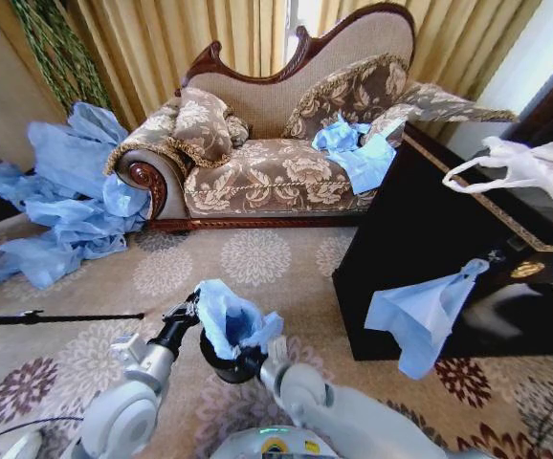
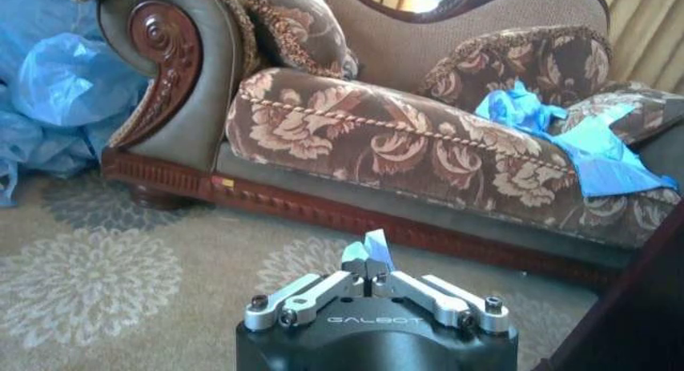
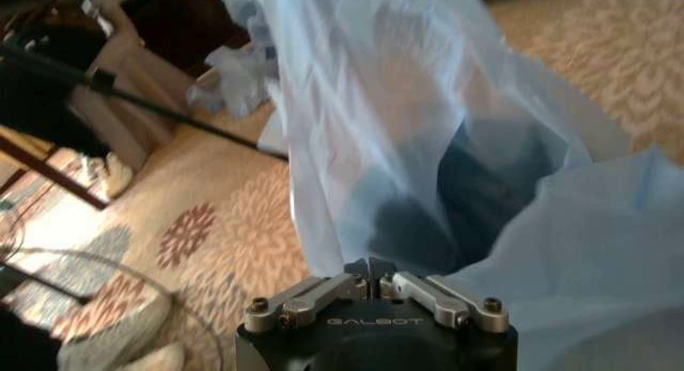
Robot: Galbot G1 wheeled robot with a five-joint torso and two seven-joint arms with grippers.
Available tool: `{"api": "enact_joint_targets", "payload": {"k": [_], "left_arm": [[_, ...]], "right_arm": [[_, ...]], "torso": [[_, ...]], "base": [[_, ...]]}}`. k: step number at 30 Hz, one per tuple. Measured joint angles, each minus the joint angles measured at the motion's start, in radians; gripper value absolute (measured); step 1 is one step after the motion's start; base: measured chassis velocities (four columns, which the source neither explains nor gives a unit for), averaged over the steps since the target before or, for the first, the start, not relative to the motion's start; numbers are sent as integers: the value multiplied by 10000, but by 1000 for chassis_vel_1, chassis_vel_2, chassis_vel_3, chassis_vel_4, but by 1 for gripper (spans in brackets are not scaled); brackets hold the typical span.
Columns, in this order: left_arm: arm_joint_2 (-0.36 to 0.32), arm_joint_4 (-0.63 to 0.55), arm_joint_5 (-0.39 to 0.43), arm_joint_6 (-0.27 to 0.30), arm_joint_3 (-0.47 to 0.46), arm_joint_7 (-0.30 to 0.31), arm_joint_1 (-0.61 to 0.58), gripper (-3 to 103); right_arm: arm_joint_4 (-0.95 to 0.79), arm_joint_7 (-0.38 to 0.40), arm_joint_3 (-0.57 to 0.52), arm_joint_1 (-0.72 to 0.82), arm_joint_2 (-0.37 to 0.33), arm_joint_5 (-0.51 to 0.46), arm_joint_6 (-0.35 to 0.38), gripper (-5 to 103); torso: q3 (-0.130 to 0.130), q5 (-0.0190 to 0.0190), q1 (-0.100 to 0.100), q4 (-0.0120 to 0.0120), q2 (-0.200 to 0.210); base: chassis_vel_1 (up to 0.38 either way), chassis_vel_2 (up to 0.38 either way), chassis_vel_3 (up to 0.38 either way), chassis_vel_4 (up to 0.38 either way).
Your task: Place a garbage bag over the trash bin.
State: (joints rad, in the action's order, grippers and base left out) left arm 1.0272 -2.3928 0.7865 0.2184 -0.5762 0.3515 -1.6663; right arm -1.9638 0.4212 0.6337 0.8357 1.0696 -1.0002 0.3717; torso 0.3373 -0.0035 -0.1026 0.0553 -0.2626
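Garbage bag film, light blue and wrinkled, sits bunched in and over the mouth of the trash bin, which stands on the patterned carpet just in front of the robot. Part of the bin's black rim shows below the film, so the bag looks only partly seated: the step in hand appears to be spreading the bag's mouth around the rim. The next move probably calls for pulling the two held edges apart and down over the outside of the rim without tearing the thin film.

Both grippers flank the bin. The left gripper, at the bin's left side, has its fingers clenched on a small tip of the blue film. The right gripper, at the bin's right rim, has its fingers pressed together at the bag's edge, and the film rises directly ahead of it with the dark bin showing through.

Farther off, a floral sofa carries another blue bag, a heap of blue bags lies to its left, and a dark cabinet stands on the right.
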Motion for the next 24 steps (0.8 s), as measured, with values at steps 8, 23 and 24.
{"api": "enact_joint_targets", "payload": {"k": [8,23,24], "left_arm": [[75,-65,-43,37,-32,19,-123,0],[157,-105,-231,102,-127,-75,-218,0],[159,-105,-249,91,-140,-78,-223,0]], "right_arm": [[90,137,-658,179,142,71,65,0],[-1382,2090,-2937,605,-439,-1701,312,25],[-1417,2454,-3257,676,-466,-2320,379,30]], "torso": [[1,0,0,-1,0],[1,1,0,0,0],[1,0,0,0,0]], "base": [[0,0,0,0],[0,0,0,0],[0,0,0,0]]}}
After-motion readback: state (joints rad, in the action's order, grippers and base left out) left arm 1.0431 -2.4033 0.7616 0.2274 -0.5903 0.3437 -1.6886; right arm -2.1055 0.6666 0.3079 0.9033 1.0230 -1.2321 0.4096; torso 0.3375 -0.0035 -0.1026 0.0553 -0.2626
